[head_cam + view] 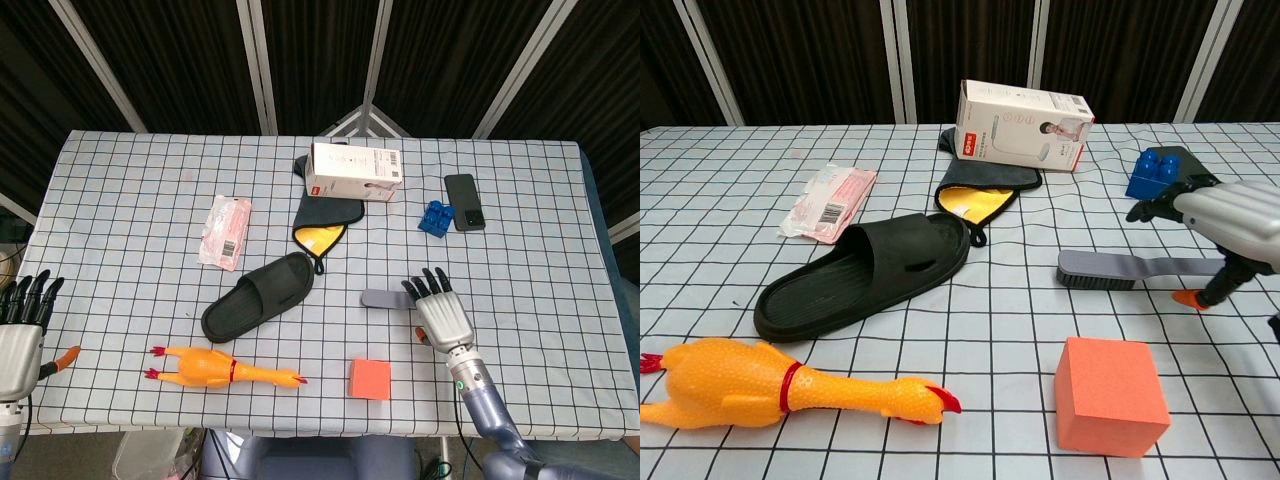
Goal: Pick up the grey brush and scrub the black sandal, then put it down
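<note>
The grey brush (385, 298) (1110, 268) lies flat right of centre, bristle end toward the sandal, handle pointing right. The black sandal (258, 296) (862, 274) lies sole down, slanting, to the brush's left. My right hand (441, 313) (1225, 222) hovers over the brush handle, fingers spread and empty, hiding most of the handle in the head view. My left hand (20, 340) hangs open at the table's left front edge, far from both objects, and does not show in the chest view.
An orange cube (370, 379) sits in front of the brush. A yellow rubber chicken (220, 368) lies front left. Behind are a white box (354, 170) on a grey-yellow cloth (325, 220), a blue block (434, 217), a phone (463, 201) and a pink packet (225, 231).
</note>
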Controlling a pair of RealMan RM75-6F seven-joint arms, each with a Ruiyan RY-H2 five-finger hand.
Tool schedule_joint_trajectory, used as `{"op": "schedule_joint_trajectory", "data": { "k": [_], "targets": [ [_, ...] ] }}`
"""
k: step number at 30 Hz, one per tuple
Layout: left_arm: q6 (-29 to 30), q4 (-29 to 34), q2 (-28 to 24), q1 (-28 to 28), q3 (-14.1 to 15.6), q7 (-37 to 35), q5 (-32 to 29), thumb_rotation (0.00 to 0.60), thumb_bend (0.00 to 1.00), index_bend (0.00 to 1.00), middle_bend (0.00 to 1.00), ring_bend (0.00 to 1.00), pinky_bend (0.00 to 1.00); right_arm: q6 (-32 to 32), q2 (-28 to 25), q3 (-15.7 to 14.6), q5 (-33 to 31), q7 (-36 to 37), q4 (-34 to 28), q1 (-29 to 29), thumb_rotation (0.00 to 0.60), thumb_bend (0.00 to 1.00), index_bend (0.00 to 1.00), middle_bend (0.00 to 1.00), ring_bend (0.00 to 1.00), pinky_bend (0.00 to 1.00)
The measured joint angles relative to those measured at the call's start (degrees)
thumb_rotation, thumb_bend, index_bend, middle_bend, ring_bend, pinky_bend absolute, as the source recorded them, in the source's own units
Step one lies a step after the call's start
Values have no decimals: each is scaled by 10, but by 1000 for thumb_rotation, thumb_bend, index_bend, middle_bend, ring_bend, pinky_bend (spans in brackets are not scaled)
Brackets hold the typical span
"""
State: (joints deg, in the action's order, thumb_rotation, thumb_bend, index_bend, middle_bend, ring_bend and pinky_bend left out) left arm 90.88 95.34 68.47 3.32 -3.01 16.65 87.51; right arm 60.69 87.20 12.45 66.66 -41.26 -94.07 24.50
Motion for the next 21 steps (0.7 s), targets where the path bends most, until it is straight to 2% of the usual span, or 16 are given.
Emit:
{"op": "schedule_joint_trajectory", "data": {
  "k": [11,21],
  "targets": [
    [-29,0,-13,10,3,-7,-9,600,0,0,0,0,10,-19,33,18,-54,-38,30,52,600,325,232,240,28,0],
    [-40,1,-20,10,4,-13,-21,600,0,0,0,0,10,-26,52,19,-83,-43,33,77,600,323,288,287,60,0]
  ]
}}
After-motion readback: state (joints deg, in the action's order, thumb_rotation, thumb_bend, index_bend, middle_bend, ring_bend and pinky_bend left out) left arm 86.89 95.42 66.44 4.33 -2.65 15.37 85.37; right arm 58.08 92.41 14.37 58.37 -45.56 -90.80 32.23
